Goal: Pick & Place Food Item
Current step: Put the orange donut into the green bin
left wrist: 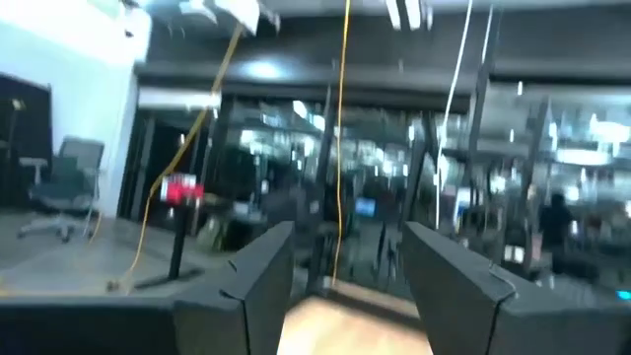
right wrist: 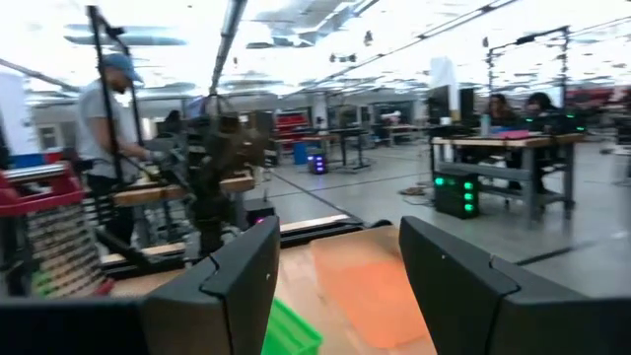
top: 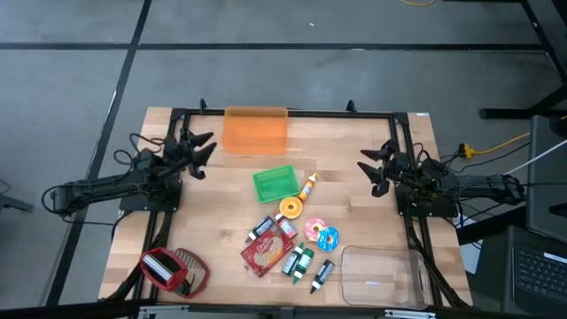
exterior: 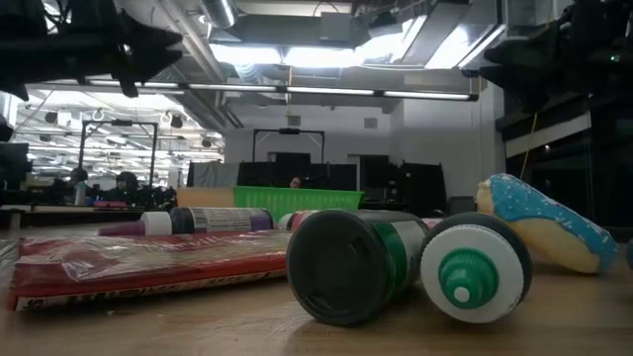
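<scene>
Food items lie mid-table: an orange donut (top: 291,208), a pink donut (top: 314,229), a blue-iced donut (top: 329,238) (exterior: 544,222), a red snack packet (top: 266,248) (exterior: 138,262) and a small sauce bottle (top: 307,186). All rest on the wood. My left gripper (top: 202,149) (left wrist: 347,237) hovers open at the table's far left, raised, with nothing between its fingers. My right gripper (top: 372,168) (right wrist: 340,232) hovers open at the far right, also with nothing between its fingers, pointing across toward the orange tray (right wrist: 370,286).
An orange tray (top: 255,130) sits at the far edge and a green basket (top: 275,183) at the centre. A clear bin (top: 381,276) stands near right, a red-and-white item (top: 173,270) near left. Green-capped tubes (top: 297,261) (exterior: 475,267) lie beside the packet. A person (right wrist: 104,148) stands beyond the table.
</scene>
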Robot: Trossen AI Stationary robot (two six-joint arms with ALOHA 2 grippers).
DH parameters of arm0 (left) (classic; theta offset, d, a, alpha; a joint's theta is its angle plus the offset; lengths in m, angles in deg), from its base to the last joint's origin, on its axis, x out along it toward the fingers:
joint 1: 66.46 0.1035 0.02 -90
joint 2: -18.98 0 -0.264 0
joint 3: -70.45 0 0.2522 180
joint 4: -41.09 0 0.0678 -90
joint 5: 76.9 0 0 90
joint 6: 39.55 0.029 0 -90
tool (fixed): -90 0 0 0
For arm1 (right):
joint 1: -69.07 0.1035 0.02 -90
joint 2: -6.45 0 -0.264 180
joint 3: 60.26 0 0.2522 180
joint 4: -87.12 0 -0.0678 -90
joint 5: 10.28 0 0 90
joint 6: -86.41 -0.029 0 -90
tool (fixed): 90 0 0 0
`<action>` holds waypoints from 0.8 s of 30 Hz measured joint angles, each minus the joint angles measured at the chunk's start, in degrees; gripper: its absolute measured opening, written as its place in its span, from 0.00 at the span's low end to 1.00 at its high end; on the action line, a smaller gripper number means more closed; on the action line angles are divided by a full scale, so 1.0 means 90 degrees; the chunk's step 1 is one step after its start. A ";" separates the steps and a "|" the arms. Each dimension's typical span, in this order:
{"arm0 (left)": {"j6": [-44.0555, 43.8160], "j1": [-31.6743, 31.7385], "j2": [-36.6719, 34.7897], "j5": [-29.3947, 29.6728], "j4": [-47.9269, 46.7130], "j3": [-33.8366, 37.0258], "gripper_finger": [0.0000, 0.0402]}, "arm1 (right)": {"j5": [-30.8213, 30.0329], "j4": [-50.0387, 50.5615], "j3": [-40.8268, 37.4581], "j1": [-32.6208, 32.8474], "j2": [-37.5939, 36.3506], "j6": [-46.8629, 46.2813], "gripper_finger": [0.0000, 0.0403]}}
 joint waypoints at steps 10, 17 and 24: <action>0.0018 -0.0001 0.0003 0.0265 0.0273 0.0000 0.46 | -0.0288 -0.0005 -0.0002 0.0000 0.0000 0.0038 0.53; 0.0052 0.0000 -0.0009 0.1460 0.0321 -0.0001 0.46 | -0.0589 -0.0099 -0.0002 0.0000 0.0000 0.0335 0.53; 0.0171 0.0001 -0.0009 0.2426 0.0092 -0.0001 0.46 | -0.0678 -0.0168 -0.0002 0.0000 0.0000 0.0508 0.53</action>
